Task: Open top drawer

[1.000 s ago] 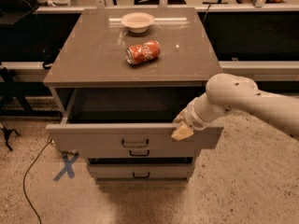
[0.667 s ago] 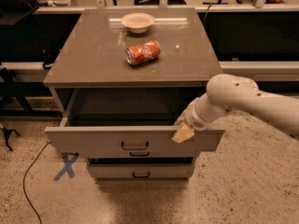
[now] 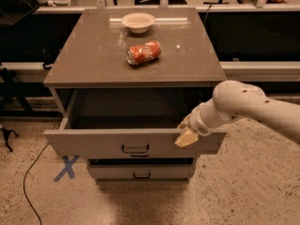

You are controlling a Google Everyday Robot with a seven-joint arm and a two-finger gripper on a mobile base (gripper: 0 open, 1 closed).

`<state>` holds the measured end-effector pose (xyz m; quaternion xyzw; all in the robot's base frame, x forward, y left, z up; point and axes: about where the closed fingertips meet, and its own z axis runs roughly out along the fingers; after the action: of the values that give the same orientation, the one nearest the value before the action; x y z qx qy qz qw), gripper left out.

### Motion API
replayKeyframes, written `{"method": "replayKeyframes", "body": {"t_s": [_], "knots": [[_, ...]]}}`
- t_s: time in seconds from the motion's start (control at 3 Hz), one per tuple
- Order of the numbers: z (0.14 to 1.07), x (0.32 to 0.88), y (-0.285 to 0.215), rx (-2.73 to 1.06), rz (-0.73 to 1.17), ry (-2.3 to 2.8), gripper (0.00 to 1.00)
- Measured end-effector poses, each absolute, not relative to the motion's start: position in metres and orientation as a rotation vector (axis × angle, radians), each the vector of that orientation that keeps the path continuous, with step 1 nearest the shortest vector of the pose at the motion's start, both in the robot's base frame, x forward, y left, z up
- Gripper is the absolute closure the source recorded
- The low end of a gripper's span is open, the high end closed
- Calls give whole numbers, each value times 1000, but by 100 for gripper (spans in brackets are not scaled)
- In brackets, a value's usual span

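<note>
Camera view: gripper [image 3: 186, 131] clamps the upper front edge of the top drawer [image 3: 93, 144], at 3 o'clock from its black handle [image 3: 135, 148]; drawer stands open toward 6 o'clock.

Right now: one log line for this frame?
top drawer: open | gripper: at its front, right of handle | countertop: can, bowl
</note>
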<state>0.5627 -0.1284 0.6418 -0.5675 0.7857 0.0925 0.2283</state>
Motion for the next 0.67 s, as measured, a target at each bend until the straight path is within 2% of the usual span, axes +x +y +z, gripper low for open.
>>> {"method": "replayKeyframes", "body": {"t_s": [0.67], "knots": [[642,563,-127,-1563,255,2163,100]]}}
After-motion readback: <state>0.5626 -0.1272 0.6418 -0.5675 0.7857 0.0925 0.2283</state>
